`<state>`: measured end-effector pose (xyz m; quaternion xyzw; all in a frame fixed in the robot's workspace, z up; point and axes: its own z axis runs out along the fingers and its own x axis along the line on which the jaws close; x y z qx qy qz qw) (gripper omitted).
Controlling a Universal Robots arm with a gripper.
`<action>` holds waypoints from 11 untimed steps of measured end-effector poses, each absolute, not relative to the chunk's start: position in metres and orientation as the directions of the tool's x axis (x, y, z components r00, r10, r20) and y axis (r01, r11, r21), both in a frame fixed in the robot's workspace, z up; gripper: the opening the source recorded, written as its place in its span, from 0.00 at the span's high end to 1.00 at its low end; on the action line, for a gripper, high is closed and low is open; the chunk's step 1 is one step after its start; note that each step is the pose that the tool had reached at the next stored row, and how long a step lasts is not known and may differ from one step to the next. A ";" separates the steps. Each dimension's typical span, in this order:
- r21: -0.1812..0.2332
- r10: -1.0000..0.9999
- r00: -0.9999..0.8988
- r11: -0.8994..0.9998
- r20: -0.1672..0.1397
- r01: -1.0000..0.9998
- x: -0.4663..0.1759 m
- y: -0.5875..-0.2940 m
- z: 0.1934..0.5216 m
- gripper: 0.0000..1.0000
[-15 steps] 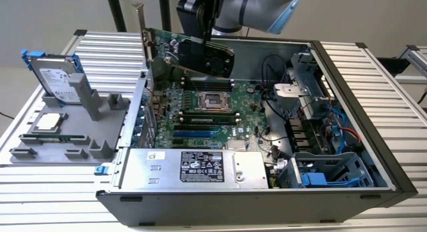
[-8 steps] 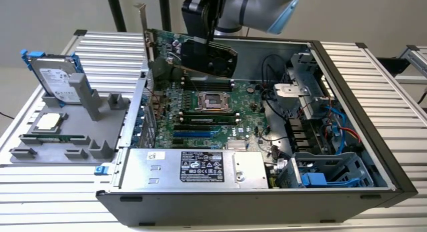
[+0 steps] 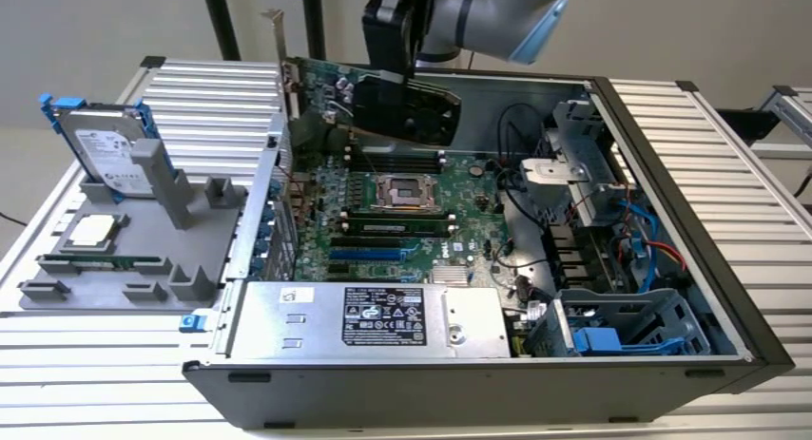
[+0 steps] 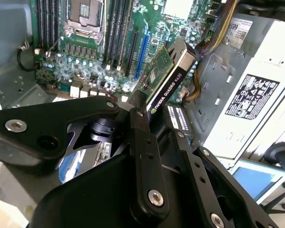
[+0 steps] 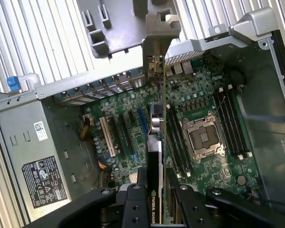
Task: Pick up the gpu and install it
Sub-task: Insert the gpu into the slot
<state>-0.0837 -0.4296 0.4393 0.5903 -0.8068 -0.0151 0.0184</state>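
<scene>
Okay: one gpu (image 3: 403, 105), one gripper (image 3: 384, 77), one open computer case (image 3: 444, 397). One grey tray (image 3: 114, 299) at the exterior view's left holds one hard drive (image 3: 108, 147) and one memory stick (image 3: 102, 264). Ribbed metal table (image 3: 698, 136), pale wall behind. The gripper's fingers (image 5: 134, 204) clamp the gpu, which stands on edge over the motherboard (image 3: 368, 212), upper centre of the exterior view. It has a green board, a black shroud and a silver bracket (image 5: 157, 38).
</scene>
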 end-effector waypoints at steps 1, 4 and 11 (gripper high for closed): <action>0.046 -0.955 -0.296 0.296 0.012 -0.954 -0.083 -0.430 0.439 1.00; 0.046 -0.962 -0.273 0.273 0.012 -0.961 -0.080 -0.430 0.439 1.00; 0.046 -0.980 -0.200 0.200 0.012 -0.979 -0.076 -0.430 0.439 1.00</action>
